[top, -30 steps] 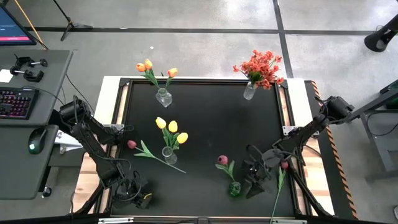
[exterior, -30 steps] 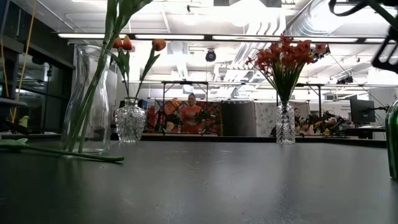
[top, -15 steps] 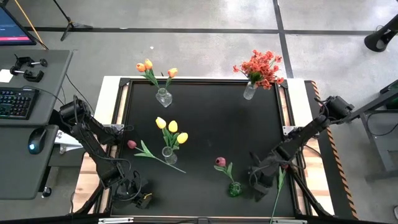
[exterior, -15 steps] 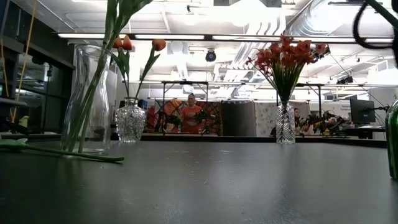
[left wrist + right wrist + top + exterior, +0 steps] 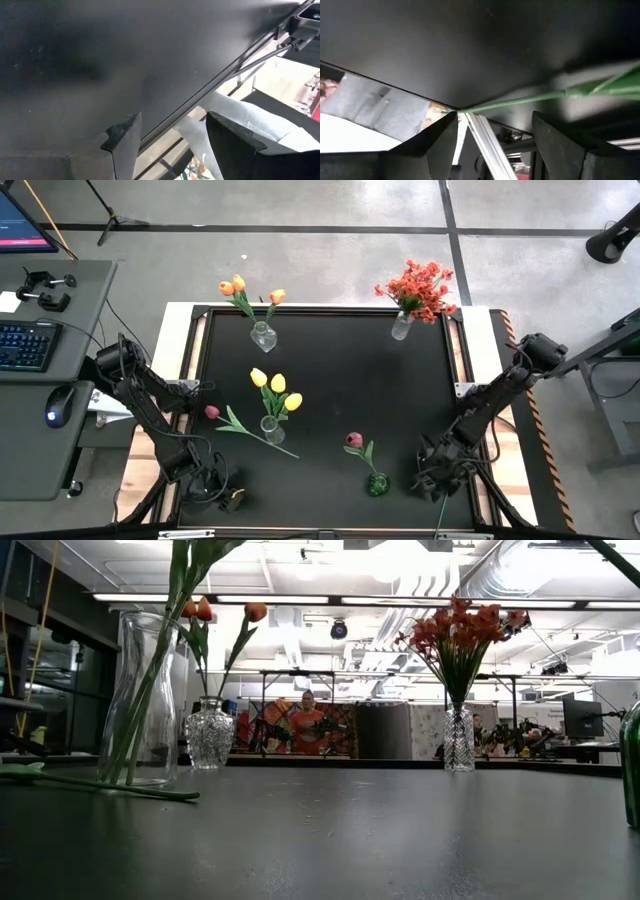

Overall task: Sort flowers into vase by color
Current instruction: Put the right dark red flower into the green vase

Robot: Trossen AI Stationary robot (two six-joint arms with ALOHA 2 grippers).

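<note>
1. Movement belonged to the right arm alone: over the last second the right gripper [image 5: 432, 483] had travelled from beside the green vase [image 5: 377, 483] toward the near right corner of the table [image 5: 330, 380], coming to hang above a loose flower stem [image 5: 520, 101] that ran off the table's edge there.
2. Its fingers stood apart and held nothing; the wrist view showed the stem lying across the gap ahead of them, not yet between them.
3. The pink head of that flower, visible beside the arm a second ago, was hidden under it by this moment.
4. The left gripper [image 5: 222, 492] waited at the near left corner, fingers spread and empty, unchanged.
5. Sorting stood partly done: orange tulips [image 5: 238, 286] and the red-orange spray [image 5: 420, 288] stood in vases at the far edge, yellow tulips [image 5: 276, 386] mid-table, one pink tulip [image 5: 355, 440] in the green vase.
6. Another pink tulip [image 5: 212, 412] lay flat left of centre.
7. The shift suggested a pickup of the corner flower, probably bound for the green vase.
</note>
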